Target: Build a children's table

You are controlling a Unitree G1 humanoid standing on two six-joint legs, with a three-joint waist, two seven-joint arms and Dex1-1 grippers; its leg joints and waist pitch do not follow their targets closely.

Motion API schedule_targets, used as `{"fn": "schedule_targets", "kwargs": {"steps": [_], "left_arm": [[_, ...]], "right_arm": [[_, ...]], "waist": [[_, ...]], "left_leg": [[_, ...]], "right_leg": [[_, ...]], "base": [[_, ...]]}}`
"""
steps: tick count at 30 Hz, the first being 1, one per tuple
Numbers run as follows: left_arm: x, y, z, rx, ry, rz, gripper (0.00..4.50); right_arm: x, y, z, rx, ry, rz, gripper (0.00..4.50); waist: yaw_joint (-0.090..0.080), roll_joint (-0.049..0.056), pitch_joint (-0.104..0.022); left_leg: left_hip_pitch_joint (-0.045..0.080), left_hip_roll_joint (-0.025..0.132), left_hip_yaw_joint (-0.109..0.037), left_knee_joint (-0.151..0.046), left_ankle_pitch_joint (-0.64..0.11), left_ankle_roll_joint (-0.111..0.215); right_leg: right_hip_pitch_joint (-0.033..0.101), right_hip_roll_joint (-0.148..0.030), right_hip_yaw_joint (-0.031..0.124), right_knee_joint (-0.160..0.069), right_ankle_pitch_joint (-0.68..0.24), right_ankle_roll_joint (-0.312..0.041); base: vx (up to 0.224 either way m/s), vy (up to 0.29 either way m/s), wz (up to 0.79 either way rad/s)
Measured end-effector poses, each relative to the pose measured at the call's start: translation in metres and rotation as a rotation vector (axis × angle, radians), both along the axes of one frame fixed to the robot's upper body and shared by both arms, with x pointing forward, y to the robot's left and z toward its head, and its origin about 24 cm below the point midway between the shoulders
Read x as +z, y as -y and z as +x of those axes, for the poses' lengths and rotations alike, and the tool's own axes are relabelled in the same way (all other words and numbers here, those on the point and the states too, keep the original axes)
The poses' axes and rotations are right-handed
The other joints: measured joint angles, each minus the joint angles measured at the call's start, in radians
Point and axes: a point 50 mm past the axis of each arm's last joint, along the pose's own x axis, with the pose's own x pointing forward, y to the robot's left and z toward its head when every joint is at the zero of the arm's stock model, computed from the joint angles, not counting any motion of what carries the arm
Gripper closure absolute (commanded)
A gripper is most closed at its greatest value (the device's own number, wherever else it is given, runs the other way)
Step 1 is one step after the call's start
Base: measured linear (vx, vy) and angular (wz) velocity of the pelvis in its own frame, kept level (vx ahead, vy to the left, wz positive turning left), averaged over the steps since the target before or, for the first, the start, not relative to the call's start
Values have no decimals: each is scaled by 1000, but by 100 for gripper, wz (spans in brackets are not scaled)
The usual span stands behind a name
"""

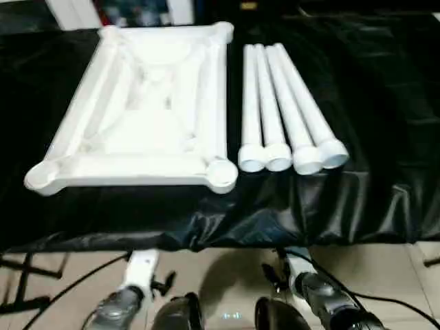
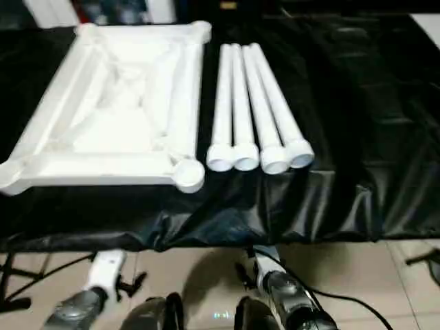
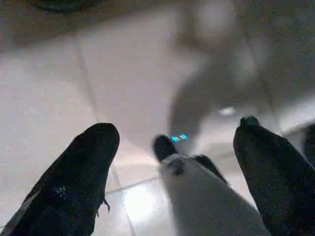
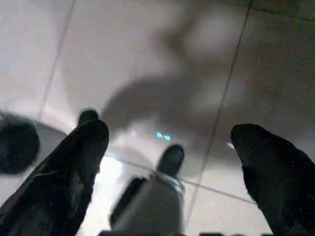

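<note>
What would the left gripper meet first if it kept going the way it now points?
Probably the tiled floor: the left gripper, fingers wide open and empty, faces it. The robot's own foot lies between the fingers, though depth is unclear.

The tabletop (image 1: 148,113) and four legs (image 1: 285,110) are white, the cloth (image 1: 371,124) black and glossy, the floor tiles (image 1: 227,275) beige

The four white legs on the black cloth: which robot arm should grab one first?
Probably the right. The four legs lie on the robot's right side of the upside-down tabletop, roughly ahead of the right gripper. Both it and the left gripper hang open and empty over the floor.
</note>
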Motion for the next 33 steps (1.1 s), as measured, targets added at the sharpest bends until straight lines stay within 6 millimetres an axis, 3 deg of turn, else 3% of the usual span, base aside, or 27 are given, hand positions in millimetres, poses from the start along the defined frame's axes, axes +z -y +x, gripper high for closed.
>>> {"fn": "schedule_targets", "kwargs": {"steps": [5, 9, 11, 15, 17, 21, 25, 33], "left_arm": [[-12, 0, -8, -37, -64, 41, 27], [-15, 11, -12, -152, -68, 9, 27], [-11, 15, -13, -198, -41, -22, 27], [1, 17, -12, -254, 2, -94, 27], [5, 18, -9, -274, 24, -112, 27], [15, 29, -3, -360, 52, -177, 27], [26, 40, 2, -459, 92, -221, 27], [54, 39, -7, -525, 144, -324, 27]], "right_arm": [[-1, 5, -1, 54, -32, -47, 2], [0, 6, -4, 158, -25, -39, 2], [0, 4, -8, 215, -14, -1, 2], [3, -6, -12, 368, 2, 90, 2], [5, -12, -11, 424, 18, 113, 2], [12, -23, -9, 579, 58, 157, 2], [23, -32, 0, 698, 134, 171, 2], [32, -39, 4, 781, 218, 203, 2]], "waist": [[-14, -13, 25], [-17, -35, 51], [-16, -42, 58], [-19, -45, 66], [-18, -43, 69], [-15, -28, 80], [-14, -27, 92], [-16, -16, 98]], "left_leg": [[-3, 0, 0, -3, 0, 0], [-4, 0, 1, -4, 0, 0], [-5, 0, 1, -7, 0, 0], [-5, 0, 5, -9, 0, 1], [-4, 0, 6, -10, 0, 1], [-3, 0, 10, -9, 1, 2], [-4, 1, 11, -9, 1, 2], [-4, 1, 12, -8, 2, 3]], "right_leg": [[-4, 0, 0, -2, 0, 0], [-6, 0, 0, -2, 0, 1], [-6, 0, 0, -5, 0, 1], [-8, 0, 3, -7, 0, 1], [-8, 0, 3, -6, 0, 1], [-9, -1, 5, -5, 0, 0], [-11, -1, 6, -1, 0, 0], [-13, -1, 6, 4, 0, -1]], "base": [[0, 0, 0], [0, 0, 0], [0, 0, 0], [0, 0, 0], [0, 0, 0], [0, 0, 0], [0, 0, 0], [0, 0, 0]]}}
